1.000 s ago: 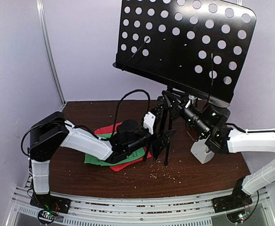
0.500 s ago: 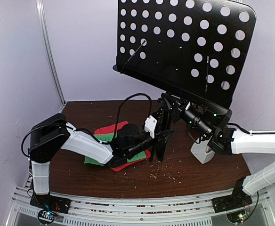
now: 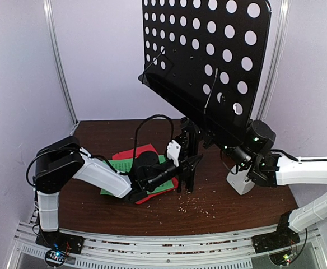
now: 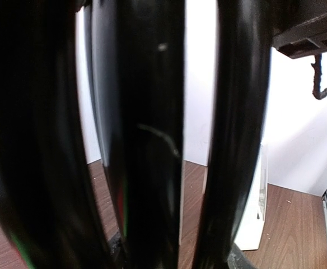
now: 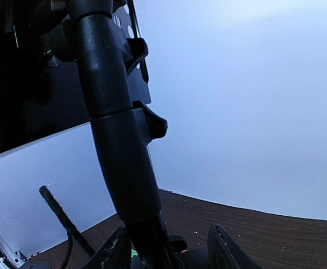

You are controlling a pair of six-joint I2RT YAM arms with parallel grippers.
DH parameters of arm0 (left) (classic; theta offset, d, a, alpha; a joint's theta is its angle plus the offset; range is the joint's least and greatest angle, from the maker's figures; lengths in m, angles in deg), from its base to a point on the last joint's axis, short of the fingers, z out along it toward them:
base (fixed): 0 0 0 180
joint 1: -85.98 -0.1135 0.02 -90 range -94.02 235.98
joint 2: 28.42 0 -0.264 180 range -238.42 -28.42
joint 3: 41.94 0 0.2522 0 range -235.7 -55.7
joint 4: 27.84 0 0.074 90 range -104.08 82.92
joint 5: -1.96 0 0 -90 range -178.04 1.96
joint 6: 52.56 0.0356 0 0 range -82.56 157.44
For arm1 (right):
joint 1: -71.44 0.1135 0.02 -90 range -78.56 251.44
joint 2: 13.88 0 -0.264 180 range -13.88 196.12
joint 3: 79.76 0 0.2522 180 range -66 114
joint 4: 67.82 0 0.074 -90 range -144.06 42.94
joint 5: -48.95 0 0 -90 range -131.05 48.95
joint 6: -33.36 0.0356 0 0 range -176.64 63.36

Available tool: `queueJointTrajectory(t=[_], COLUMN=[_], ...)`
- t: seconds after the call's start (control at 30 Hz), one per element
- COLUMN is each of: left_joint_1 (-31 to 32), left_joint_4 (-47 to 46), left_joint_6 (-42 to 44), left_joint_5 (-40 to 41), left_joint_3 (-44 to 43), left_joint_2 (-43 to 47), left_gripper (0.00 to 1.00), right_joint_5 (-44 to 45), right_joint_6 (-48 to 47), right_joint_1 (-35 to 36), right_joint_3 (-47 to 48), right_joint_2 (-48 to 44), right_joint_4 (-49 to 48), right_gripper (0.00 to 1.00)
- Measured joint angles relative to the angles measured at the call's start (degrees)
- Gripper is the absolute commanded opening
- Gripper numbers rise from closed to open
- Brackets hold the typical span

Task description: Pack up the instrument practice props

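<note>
The black perforated music stand stands upright on its folded legs at mid table. My left gripper is shut on the bundled legs, which fill the left wrist view between its jaws. My right gripper is open around the stand's post, which lies against the left finger with a gap to the right one. In the top view it is mostly hidden under the desk. The red sheet and green sheet lie flat under my left arm. The white pyramid metronome stands right of the stand, also in the left wrist view.
Small crumbs are scattered on the brown table in front of the stand. Purple walls close in the back and sides. A metal rail runs along the near edge.
The stand's desk has swung from a broad, tilted face towards a narrower, more upright one. My right arm has followed it, and the legs have shifted slightly left with my left gripper.
</note>
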Motion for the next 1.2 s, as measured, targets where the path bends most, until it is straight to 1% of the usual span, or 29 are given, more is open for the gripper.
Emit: queueJointTrajectory(t=[0.27, 0.4, 0.53, 0.6, 0.7, 0.77, 0.8, 0.87, 0.9, 0.97, 1.07, 1.2], left_joint_1=[0.0, 0.0, 0.0, 0.1, 0.3, 0.3, 0.3, 0.3, 0.3, 0.3, 0.3, 0.3], left_joint_4=[0.1, 0.3, 0.7, 0.8, 1.0, 1.1, 1.2, 1.2, 1.9, 5.0, 8.9, 11.3], left_joint_6=[0.2, 0.2, 0.4, 0.6, 1.0, 1.0, 1.0, 1.0, 1.4, 1.7, 2.0, 2.2], left_joint_5=[0.6, 0.6, 0.6, 0.6, 0.6, 0.6, 0.7, 1.0, 1.2, 1.7, 2.7, 3.7], left_joint_3=[0.0, -0.2, -0.4, -0.4, -0.5, -0.6, -0.6, -0.7, -0.7, -0.4, 0.2, 0.2], left_joint_2=[0.0, 0.0, 0.0, 0.0, 0.0, 0.0, 0.0, 0.0, 0.0, 0.0, -0.2, -0.4], left_gripper=[0.34, 0.34, 0.33, 0.33, 0.35, 0.43, 0.52, 0.72, 0.81, 0.91, 0.98, 0.98], right_joint_5=[0.2, -0.7, -1.3, -1.4, -1.9, -2.3, -2.5, -3.1, -3.3, -2.9, -2.9, -3.2], right_joint_6=[0.0, -0.4, -0.8, -1.0, -1.2, -1.5, -1.5, -4.2, -5.1, -4.9, -4.6, -4.6], right_joint_1=[0.0, 0.0, 0.0, 0.0, 0.0, 0.0, 0.0, 0.0, -0.3, -0.4, -0.6, -0.6], right_joint_3=[0.7, 2.6, 4.4, 4.9, 5.5, 5.9, 6.0, 6.1, 6.1, 6.1, 6.1, 6.1], right_joint_2=[0.0, 0.5, 0.9, 1.0, 1.6, 2.0, 2.1, 2.2, 2.2, 2.1, 2.1, 2.0], right_joint_4=[0.2, 1.3, 1.2, 1.0, 0.9, 0.9, 0.9, 1.2, 1.2, 1.2, 1.3, 1.4], right_gripper=[0.49, 0.52, 0.51, 0.46, 0.32, 0.22, 0.17, 0.09, 0.06, 0.0, 0.0, 0.0])
